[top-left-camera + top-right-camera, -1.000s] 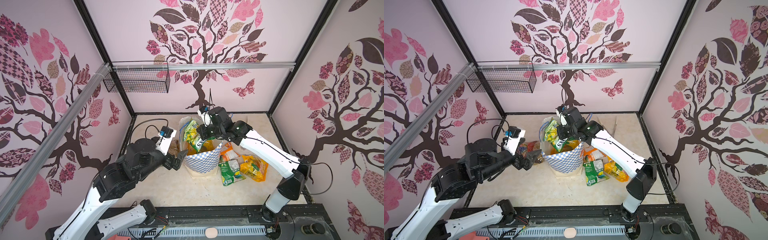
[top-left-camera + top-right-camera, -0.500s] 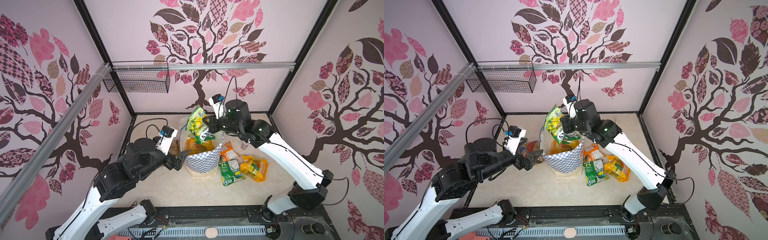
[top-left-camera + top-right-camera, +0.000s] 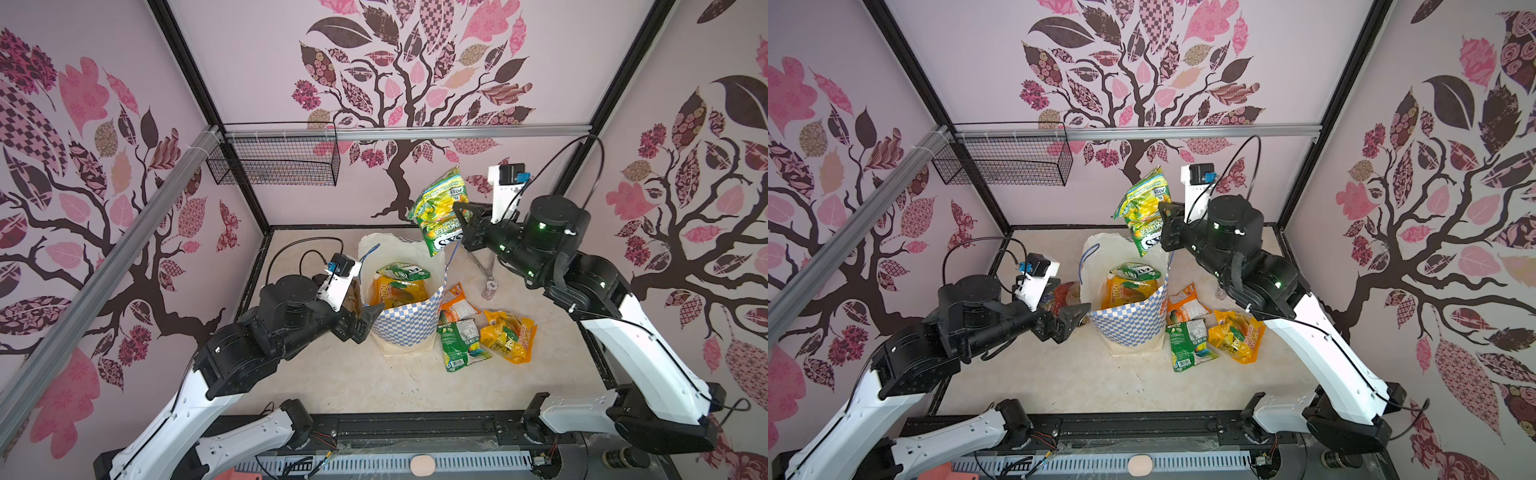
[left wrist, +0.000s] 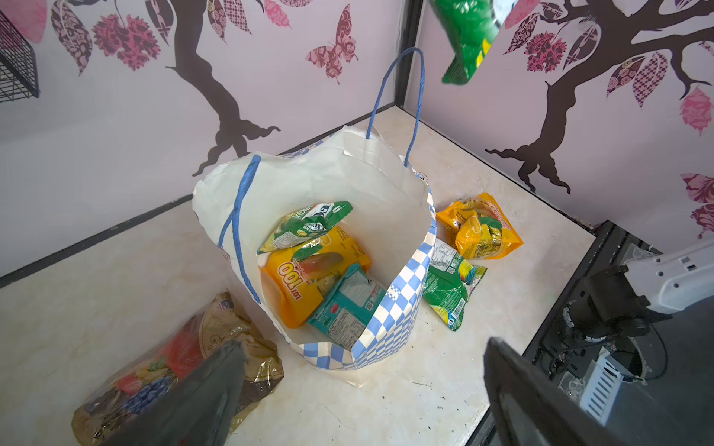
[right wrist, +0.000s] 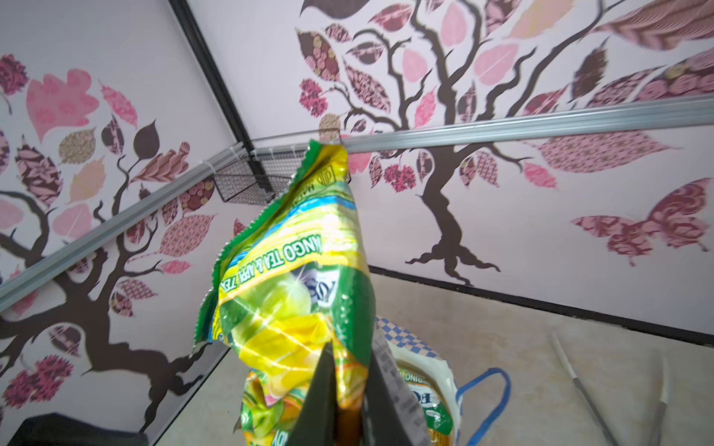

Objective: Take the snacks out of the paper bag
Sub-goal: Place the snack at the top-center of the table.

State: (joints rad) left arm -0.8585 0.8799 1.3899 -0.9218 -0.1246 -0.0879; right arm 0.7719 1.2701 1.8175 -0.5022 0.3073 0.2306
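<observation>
The right end effector [image 3: 462, 220] is closed tightly on a green and yellow packet [image 3: 440, 212] printed FOX'S and holds it high in the air, touching nothing else. It pinches the packet on one long edge, about half way along. As far as I can judge, the long axis of the packet stands steeply, with one short end up and the other pointing down. In both top views this lower end hangs above the far right corner of the paper bag [image 3: 409, 328], clear of its rim.

The bag stands upright in the middle of the worktop [image 3: 353, 382] with its mouth open. Just beside its right wall lie three snacks that are out: a small orange packet [image 3: 459, 305], a green packet [image 3: 461, 343] and a yellow-orange packet [image 3: 507, 334]. So the place to put the held packet lies, I think, to the robot's right of the end effector, nearer to the robot, and well below it. The right arm is the nearer one for this. Thin metal tongs [image 3: 486, 270] lie on the worktop behind this pile, so a straight descent could land on them.

The left end effector [image 3: 365, 322] is spread fully and holds nothing. It is high, just beside the left front corner of the bag, and a dark brown-red packet [image 4: 185, 359] lies on the worktop below it. Inside the bag I see a second green packet [image 4: 305, 226], an orange packet [image 4: 305, 278] and a teal packet [image 4: 347, 305].
</observation>
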